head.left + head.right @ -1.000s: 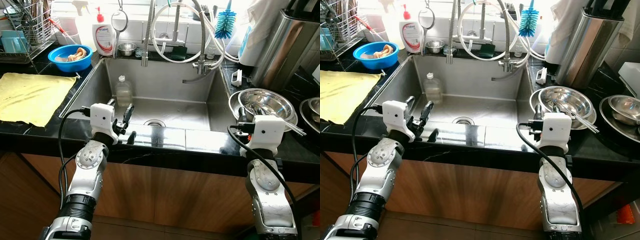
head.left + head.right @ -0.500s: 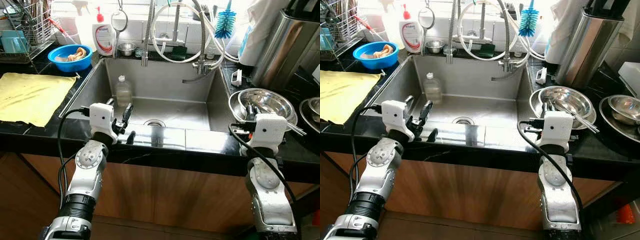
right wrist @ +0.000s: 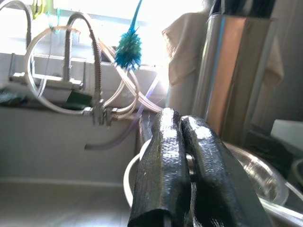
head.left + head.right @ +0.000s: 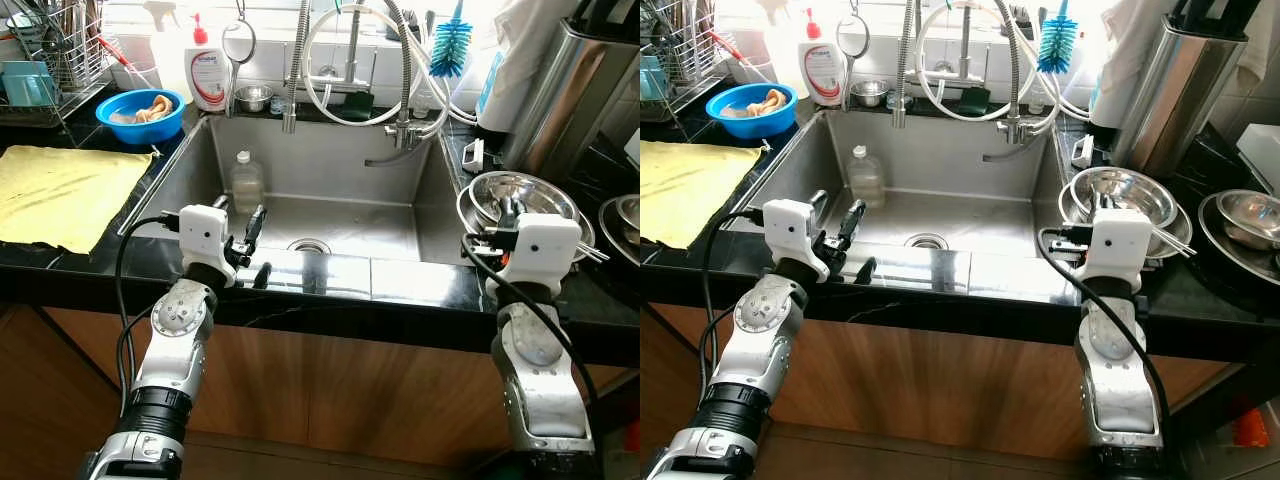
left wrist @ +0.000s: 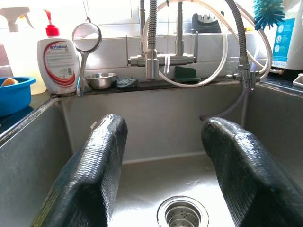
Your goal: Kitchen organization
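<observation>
Reaching over the rim of the steel bowl point(image 4: 1127, 192) on the dark surface point(image 4: 1200, 290) to the right of the sink point(image 4: 940, 165), the right end effector point(image 3: 187, 170) has its two fingers pressed together with the rim between them; it sits just at the bowl's near edge, lifting the bowl. The bowl is held tilted above a second bowl, mouth facing up and toward the robot, with thin metal utensils lying across it, their long axis running out to the right. The left end effector point(image 5: 165, 161) hangs over the sink's front edge, fingers spread wide and empty, pointing at the tap point(image 5: 151, 59). A plastic bottle point(image 4: 246, 180) stands upright in the basin.
</observation>
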You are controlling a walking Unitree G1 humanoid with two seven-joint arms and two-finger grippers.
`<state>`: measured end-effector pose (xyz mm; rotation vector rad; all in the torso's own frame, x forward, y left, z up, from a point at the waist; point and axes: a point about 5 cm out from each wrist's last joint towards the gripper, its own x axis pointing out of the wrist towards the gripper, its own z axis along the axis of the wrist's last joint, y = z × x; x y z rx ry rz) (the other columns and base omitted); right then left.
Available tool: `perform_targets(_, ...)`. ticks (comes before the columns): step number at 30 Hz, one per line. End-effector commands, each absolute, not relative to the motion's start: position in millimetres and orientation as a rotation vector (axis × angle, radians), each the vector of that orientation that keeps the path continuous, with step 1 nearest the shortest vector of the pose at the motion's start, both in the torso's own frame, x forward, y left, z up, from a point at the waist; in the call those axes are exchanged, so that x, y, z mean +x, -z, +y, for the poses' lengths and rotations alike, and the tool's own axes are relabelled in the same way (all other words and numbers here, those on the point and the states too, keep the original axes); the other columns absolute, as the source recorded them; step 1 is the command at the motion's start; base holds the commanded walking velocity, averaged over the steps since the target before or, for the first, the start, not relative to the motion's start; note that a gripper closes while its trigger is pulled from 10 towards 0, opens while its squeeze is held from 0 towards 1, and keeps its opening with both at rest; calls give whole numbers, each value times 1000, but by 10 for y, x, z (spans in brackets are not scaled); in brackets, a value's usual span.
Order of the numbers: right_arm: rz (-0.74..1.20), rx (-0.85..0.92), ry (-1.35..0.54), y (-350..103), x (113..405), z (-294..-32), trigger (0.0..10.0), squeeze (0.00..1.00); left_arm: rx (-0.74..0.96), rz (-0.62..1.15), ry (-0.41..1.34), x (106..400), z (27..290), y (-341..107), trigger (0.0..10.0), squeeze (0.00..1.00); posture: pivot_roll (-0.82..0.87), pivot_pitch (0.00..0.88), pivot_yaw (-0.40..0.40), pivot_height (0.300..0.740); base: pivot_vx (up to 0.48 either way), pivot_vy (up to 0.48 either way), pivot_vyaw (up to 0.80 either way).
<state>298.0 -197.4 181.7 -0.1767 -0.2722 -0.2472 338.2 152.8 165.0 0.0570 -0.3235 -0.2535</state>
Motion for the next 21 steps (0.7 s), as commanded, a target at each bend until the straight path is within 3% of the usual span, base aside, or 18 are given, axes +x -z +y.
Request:
perform_targets(1, -331, -163, 272, -1939, 2982, -1996, 0, 0, 63, -348, 262, 3400, 1499, -1719, 10000, 0, -1, 0, -22, 740, 0, 0, 0)
perform_targets(2, -331, -163, 272, -1939, 2982, -1996, 0, 0, 63, -348, 262, 3400, 1499, -1719, 10000, 0, -1, 0, -22, 740, 0, 0, 0)
perform_targets(4, -356, -192, 258, -2014, 2997, -1960, 8784, 0, 60, -351, 261, 3404, 1498, -1729, 10000, 0, 0, 0, -21, 740, 0, 0, 0)
perform_targets(5, -356, -192, 258, -2014, 2997, -1960, 8784, 0, 60, -351, 261, 3404, 1498, -1729, 10000, 0, 0, 0, -21, 740, 0, 0, 0)
perform_targets(6, -376, -218, 259, -2060, 2998, -1950, 10000, 0, 60, -353, 261, 3406, 1498, -1734, 10000, 0, 0, 0, -21, 740, 0, 0, 0)
perform_targets(9, -456, -270, 256, -2272, 3013, -1898, 10000, 0, 56, -359, 260, 3413, 1500, -1755, 10000, 0, -3, 0, -15, 740, 0, 0, 0)
perform_targets(16, -526, -199, 157, -2529, 3092, -1767, 10000, 0, 38, -378, 261, 3431, 1469, -1826, 10000, 0, -1, 0, -19, 740, 0, 0, 0)
perform_targets(20, -474, 217, -4, -2483, 3152, -1623, 10000, 0, -17, -394, 243, 3457, 1480, -1917, 10000, 0, 10, 0, -21, 740, 0, 0, 0)
perform_targets(21, -469, 236, 0, -2474, 3154, -1626, 10000, 0, -22, -394, 243, 3459, 1481, -1921, 10000, 0, 10, 0, -21, 740, 0, 0, 0)
